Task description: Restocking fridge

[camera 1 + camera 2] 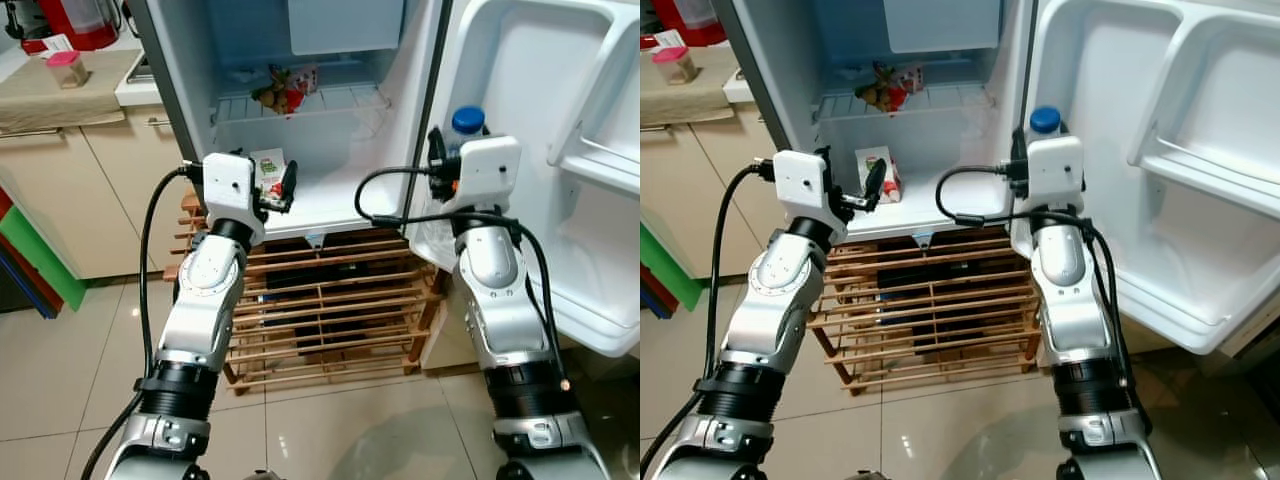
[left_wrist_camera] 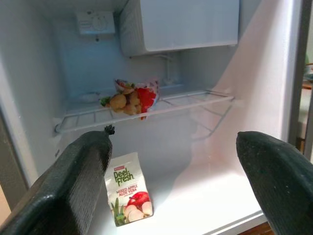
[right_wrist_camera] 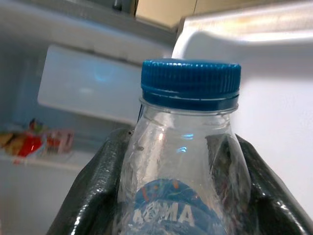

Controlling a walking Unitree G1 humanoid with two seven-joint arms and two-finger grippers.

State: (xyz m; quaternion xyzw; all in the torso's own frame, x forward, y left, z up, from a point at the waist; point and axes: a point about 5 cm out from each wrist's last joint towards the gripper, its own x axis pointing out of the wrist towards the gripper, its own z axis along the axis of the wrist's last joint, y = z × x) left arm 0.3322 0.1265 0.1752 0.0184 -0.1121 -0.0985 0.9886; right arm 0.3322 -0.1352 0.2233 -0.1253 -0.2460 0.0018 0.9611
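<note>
Right gripper [image 3: 181, 191] clamped on the upright bottle [image 3: 188, 147], jaws either side, right by the open door shelf [image 1: 600, 330]. Left gripper [image 2: 171, 181] spread wide and empty, facing the juice carton [image 2: 128, 194] on the fridge floor [image 2: 205, 205].

Between the left gripper's [image 2: 171, 181] spread black fingers [image 2: 73, 191], a Deel Fresh mixed apple aloe vera carton [image 2: 128, 195] stands on the fridge floor [image 2: 205, 200], below the wire shelf [image 2: 195, 100] bearing a snack bag [image 2: 133, 96].
</note>
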